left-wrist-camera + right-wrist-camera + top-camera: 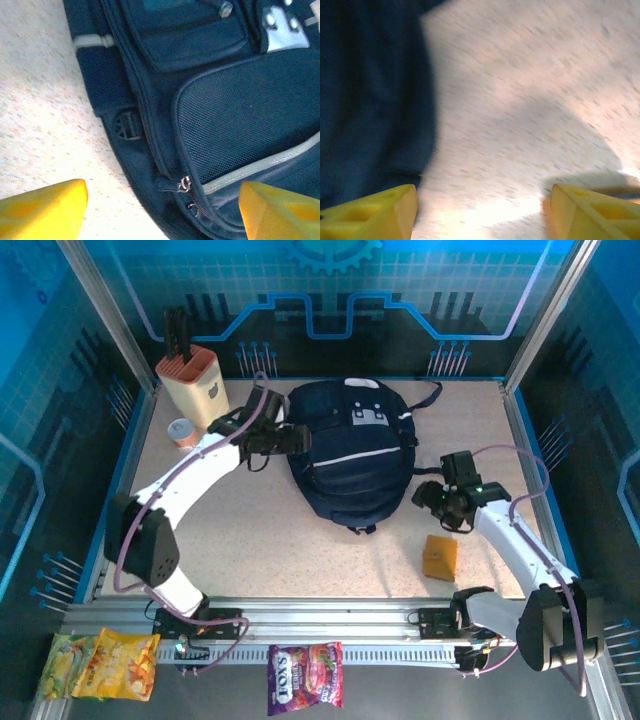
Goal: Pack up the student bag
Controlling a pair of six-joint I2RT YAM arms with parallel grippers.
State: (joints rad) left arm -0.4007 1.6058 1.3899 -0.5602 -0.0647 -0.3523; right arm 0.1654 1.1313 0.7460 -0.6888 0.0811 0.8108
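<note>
Student bag (350, 455), dark navy, largest thing there: lay flat on the table (250, 530), far of centre, between the two arms. Showed a thin pale stripe across the front and grey patches toward its far end.

Left gripper (288, 438): hung at the bag's left flank, just beside the fabric; could not tell whether touching. Seen from the left wrist (160, 210), stood spread wide, yellow fingertips (42, 210) at the bottom corners, pinching nothing. Looked down there on the bag's side: zip pull (185, 185) between the fingers, mesh pocket (250, 110) above it, pale stripe (260, 167) running to the right, black buckle (126, 125) at the left seam.

Right gripper (425, 498): hung near the bag's right side, apart from it, over bare tabletop. Seen from the right wrist (480, 212), likewise stood spread and held nothing; dark bag fabric on the left of that view, speckled tabletop on the right.

Elsewhere: orange wallet or small notebook on the table, near of the right gripper. Cream knife block (188, 380) with black handles in the far left corner, small round cup (182, 430) just near of it. Below the table's near edge, yellow snack packets (100, 665) at left and purple packet (305, 675) in the middle.
</note>
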